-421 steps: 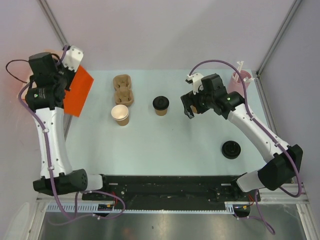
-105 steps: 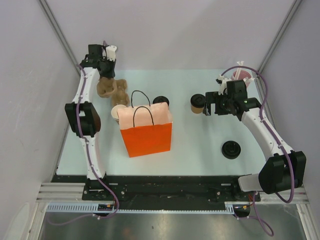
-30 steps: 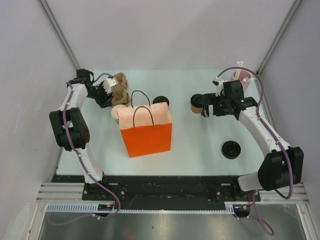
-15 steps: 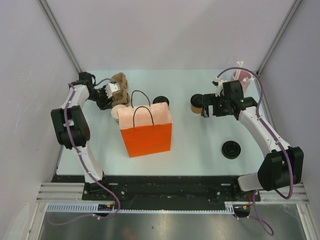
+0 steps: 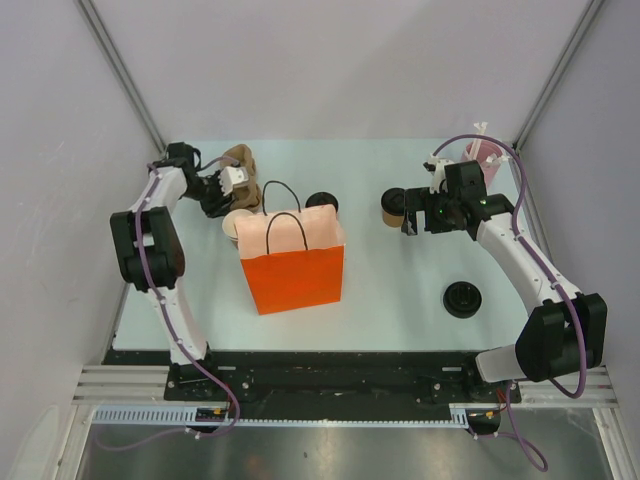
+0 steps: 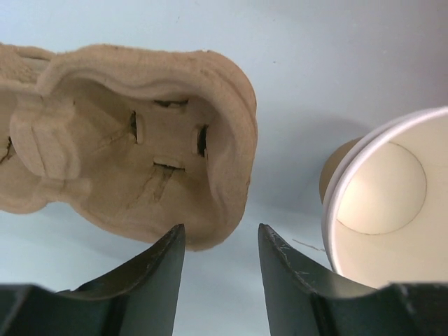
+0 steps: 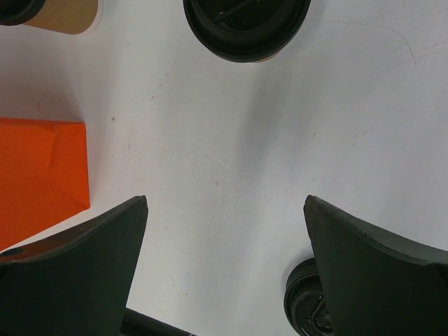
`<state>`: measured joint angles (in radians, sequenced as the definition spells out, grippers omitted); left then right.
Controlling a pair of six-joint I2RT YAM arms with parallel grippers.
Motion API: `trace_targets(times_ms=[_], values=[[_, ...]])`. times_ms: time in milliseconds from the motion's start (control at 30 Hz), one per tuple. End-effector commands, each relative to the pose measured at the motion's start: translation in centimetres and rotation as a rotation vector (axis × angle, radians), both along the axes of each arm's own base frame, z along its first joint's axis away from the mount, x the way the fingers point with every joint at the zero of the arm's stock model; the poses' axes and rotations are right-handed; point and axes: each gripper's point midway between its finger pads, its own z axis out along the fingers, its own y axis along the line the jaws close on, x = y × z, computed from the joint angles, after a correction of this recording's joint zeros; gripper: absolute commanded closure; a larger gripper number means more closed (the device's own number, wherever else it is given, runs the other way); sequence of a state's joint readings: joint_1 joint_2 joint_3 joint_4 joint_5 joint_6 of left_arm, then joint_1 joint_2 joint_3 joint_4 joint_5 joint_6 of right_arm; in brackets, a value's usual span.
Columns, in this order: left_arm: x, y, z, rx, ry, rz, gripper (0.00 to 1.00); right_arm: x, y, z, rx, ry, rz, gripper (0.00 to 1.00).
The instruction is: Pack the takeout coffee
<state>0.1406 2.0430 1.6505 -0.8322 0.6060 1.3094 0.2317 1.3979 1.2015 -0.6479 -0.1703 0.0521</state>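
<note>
Left gripper (image 6: 218, 236) at far-left, half-spread, pulp tray (image 6: 133, 161) rim at its mouth, unpinched; lidless cup (image 6: 378, 224) just beside. Right gripper (image 7: 225, 203) spread wide over table (image 7: 231, 126), lidded cup (image 7: 246, 24) just ahead. Second lidded cup (image 5: 321, 202) behind orange bag (image 5: 295, 272).

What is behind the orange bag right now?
An open paper cup shows behind the bag's left rear corner, and a black-lidded cup behind its right side. The bag covers the lower part of both cups.
</note>
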Motion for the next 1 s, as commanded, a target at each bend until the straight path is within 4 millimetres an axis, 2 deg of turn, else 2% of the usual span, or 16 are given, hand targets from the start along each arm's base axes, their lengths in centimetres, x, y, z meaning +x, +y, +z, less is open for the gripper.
trace_targets(times_ms=[0,133,233,467,600,967], values=[[1.2,-1.6,1.7,-0.027,-0.064,-0.068,0.51,0.1,0.2,0.2,0.000,-0.009,0.007,0.00],[1.3,-2.1,1.0,-0.029,-0.050,-0.077,0.54,0.2,0.2,0.1,0.003,-0.007,0.010,0.00],[1.7,-2.5,0.7,-0.029,-0.039,-0.070,0.63,0.2,0.4,0.0,0.006,-0.003,0.013,0.00],[2.1,-2.8,1.9,-0.048,-0.056,-0.062,0.88,0.1,0.3,0.0,0.001,-0.002,0.013,0.00],[2.4,-3.1,2.7,-0.078,-0.061,-0.045,0.98,0.1,0.4,-0.2,0.005,0.005,0.013,0.00],[4.3,-3.9,4.8,-0.166,-0.054,0.032,1.00,0.1,0.6,-0.3,0.005,0.010,0.018,0.00]])
